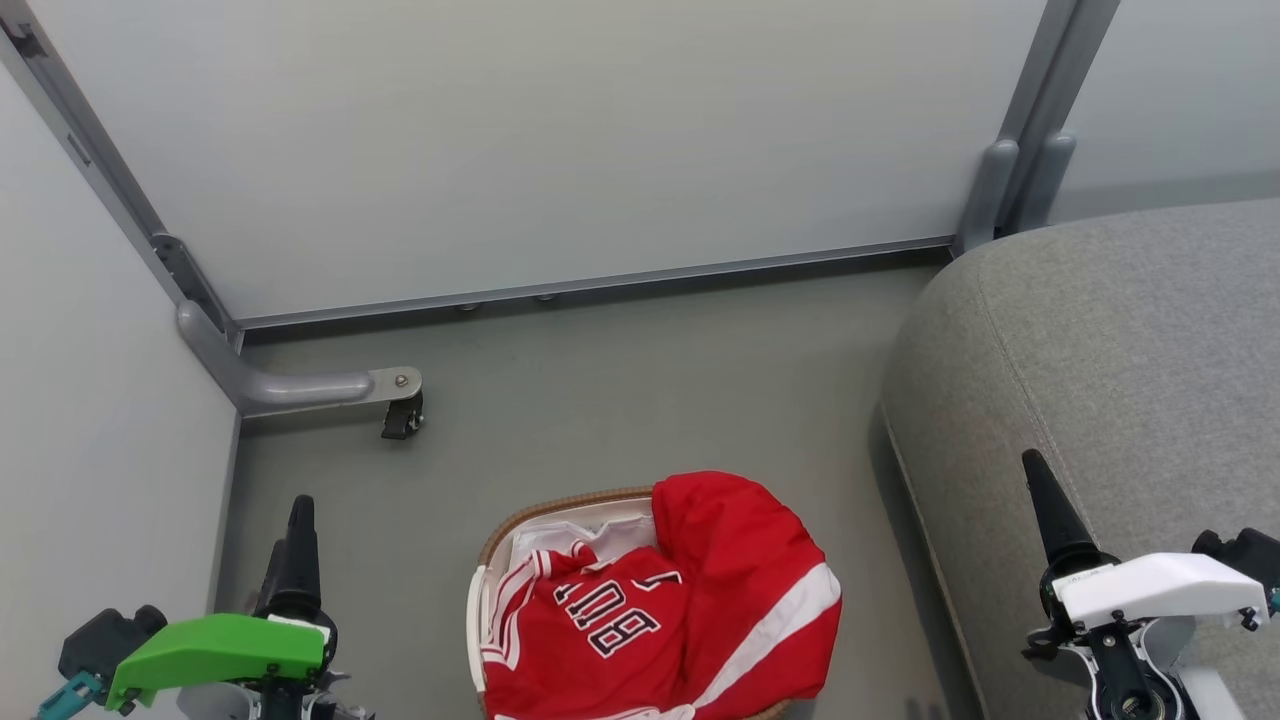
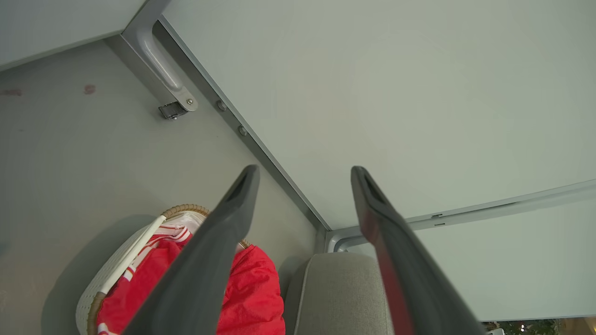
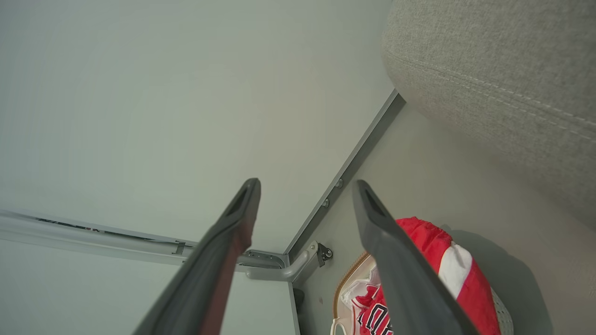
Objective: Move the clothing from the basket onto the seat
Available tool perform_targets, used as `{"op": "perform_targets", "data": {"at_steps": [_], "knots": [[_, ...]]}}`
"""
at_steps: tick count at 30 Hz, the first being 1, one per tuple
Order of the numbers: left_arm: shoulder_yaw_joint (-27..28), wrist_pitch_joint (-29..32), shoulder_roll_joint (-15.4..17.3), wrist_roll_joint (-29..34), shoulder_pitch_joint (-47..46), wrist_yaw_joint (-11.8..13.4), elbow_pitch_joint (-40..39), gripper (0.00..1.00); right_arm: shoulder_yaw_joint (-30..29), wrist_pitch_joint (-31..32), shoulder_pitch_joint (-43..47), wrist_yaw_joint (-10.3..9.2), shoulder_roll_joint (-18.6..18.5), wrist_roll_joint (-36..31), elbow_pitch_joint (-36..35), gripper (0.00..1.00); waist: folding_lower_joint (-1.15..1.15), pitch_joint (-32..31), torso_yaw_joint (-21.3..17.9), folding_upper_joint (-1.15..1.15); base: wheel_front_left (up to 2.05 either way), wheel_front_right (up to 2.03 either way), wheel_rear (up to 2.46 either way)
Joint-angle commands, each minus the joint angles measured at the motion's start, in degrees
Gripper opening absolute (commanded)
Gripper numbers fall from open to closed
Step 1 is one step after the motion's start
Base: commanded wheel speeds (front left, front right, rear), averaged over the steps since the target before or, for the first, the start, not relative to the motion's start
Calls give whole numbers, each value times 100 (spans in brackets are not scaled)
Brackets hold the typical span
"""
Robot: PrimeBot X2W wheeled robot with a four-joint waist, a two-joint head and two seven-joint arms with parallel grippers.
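My left gripper (image 2: 305,173) and right gripper (image 3: 306,186) both hang with fingers spread apart, holding nothing, one on either side of the basket (image 1: 483,590). The red clothing (image 1: 660,610) is piled in the basket, spilling over its rim toward the grey seat (image 1: 1100,370) just beside it.

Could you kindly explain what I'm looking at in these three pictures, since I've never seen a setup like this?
It's a wheeled robot with two arms. The head view looks down at the floor: its left gripper has a green cover, its right gripper a white one. The other two pictures come from cameras on each wrist, looking along two dark fingers; both sets of jaws stand open, holding nothing. On the floor sits a small basket filled with the red clothing, one piece draping over its rim. The large grey seat stands to the right, nothing on the part that shows.
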Motion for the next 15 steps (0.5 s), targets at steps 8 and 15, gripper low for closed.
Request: {"op": "perform_targets", "data": {"at_steps": [8,15], "knots": [[-182,-214,140,1103,-220,48,53,100,115,-220,-194,2,-111,-1051,-175,100,0,0,16,0,0,0,0],[-320,-354,190,1741,-263,75,137,100,197,-363,-245,2,-124,-1675,-84,100,0,9,24,0,0,0,0]]}}
